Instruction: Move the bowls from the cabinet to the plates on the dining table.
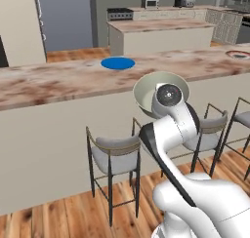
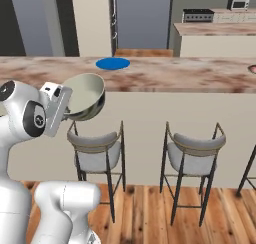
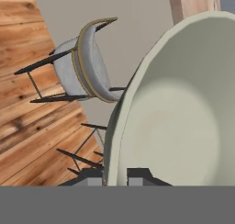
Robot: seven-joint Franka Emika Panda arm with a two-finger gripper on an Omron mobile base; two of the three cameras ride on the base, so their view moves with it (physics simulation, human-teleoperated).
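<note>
One bowl (image 2: 85, 95) is gripped by its rim in the closed gripper (image 3: 114, 175), carried tilted at centre-left of the right base view, in front of and higher than the dining table (image 2: 165, 78). The blue plate (image 2: 113, 63) at upper centre is seen bare; a second plate (image 1: 239, 54) shows at the upper right edge of the left base view, its load unclear. Placement is judged not yet done

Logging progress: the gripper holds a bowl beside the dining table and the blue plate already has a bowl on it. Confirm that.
Wrong on one point: the blue plate is bare, as the left base view shows. The gripper does hold a bowl beside the dining table.
</note>
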